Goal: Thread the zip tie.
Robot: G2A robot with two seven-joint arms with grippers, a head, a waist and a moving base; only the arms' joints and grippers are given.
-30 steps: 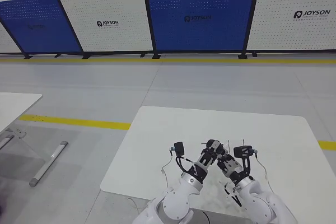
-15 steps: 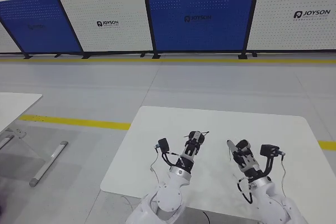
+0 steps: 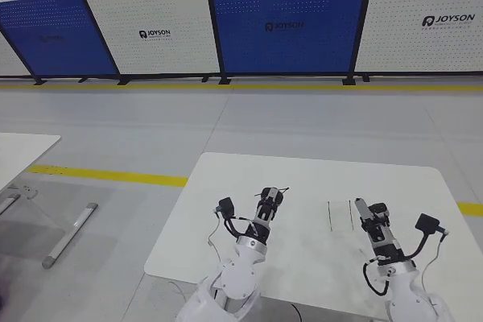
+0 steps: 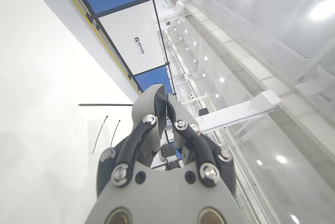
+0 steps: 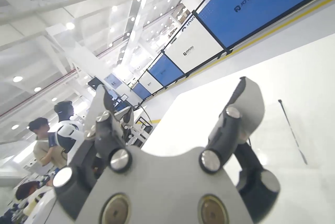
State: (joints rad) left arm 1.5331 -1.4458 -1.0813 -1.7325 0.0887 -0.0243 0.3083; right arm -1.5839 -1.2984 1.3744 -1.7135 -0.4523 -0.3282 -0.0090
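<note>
Seemingly the left gripper pinches a zip tie, the right gripper hangs spread at three o'clock of two spare ties, so threading likely is done and the arms next draw back.

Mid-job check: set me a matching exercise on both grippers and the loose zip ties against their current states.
Things:
1. left gripper
2. right gripper
3. loose zip ties

States:
A. lying flat on the table
B. open, holding nothing
C. shut on a zip tie

Pairs: 1-C, 2-B, 3-A
</note>
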